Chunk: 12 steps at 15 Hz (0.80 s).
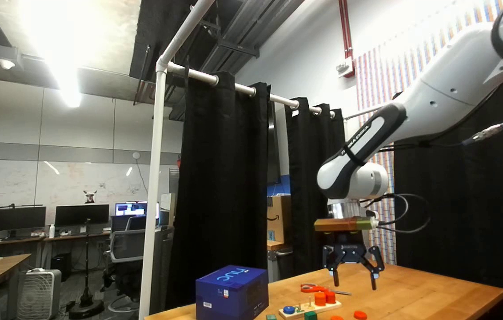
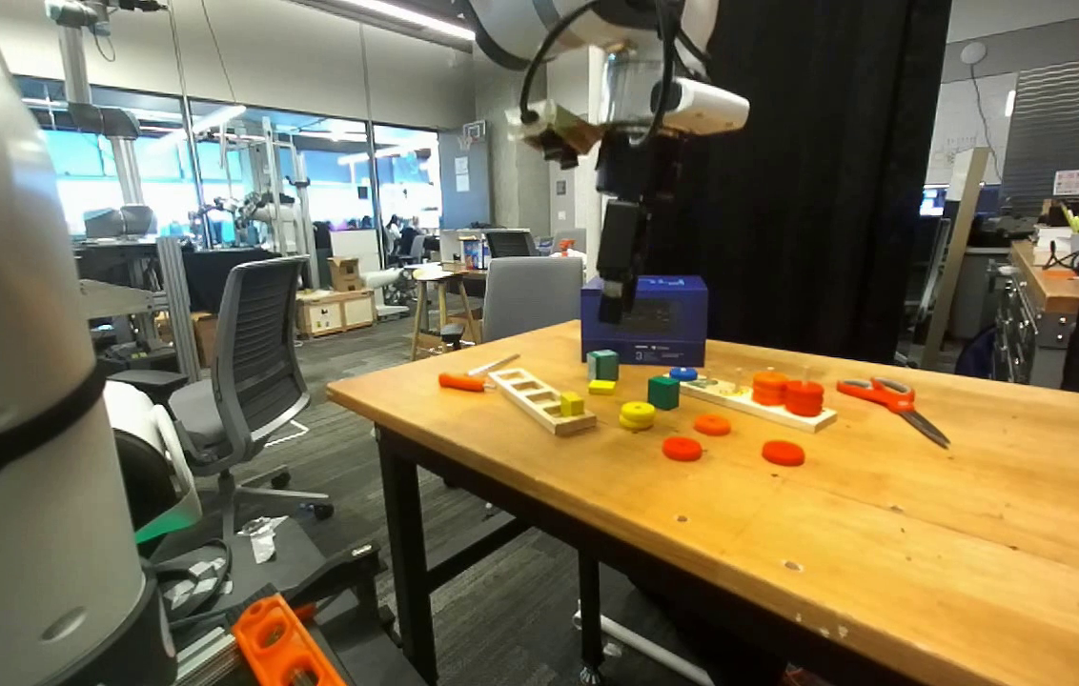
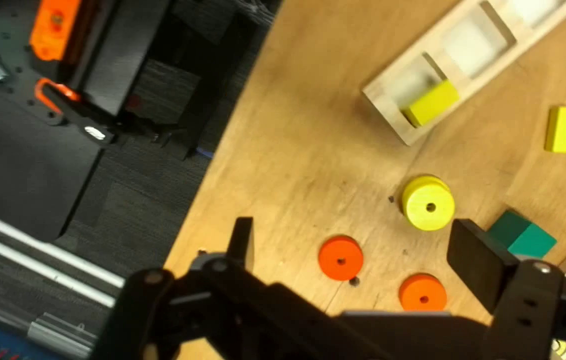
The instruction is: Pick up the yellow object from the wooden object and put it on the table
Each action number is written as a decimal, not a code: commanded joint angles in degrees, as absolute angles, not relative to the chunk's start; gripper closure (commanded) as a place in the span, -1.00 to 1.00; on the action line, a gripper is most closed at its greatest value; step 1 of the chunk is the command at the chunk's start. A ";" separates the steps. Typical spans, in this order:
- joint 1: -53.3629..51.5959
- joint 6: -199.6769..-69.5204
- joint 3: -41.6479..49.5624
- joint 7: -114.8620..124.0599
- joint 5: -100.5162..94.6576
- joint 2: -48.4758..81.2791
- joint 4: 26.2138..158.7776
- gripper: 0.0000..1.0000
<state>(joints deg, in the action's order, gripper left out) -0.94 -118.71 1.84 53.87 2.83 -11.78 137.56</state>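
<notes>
Inside one end of the tray (image 3: 454,69) on the counter (image 3: 283,165) sat the yellow block (image 3: 433,102), probably light, stiff, best pinched by its upper sides; the jaws hung wide.

Harsh white glare around the ceiling light (image 1: 60,58)

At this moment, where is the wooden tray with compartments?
The wooden tray lies in the upper right of the wrist view, with a yellow block in its lower end; stacked yellow discs lie just below in that picture.
</notes>
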 commanded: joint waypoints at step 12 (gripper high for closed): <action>0.16 -95.48 -0.77 12.90 -5.98 -36.79 141.24 -1.00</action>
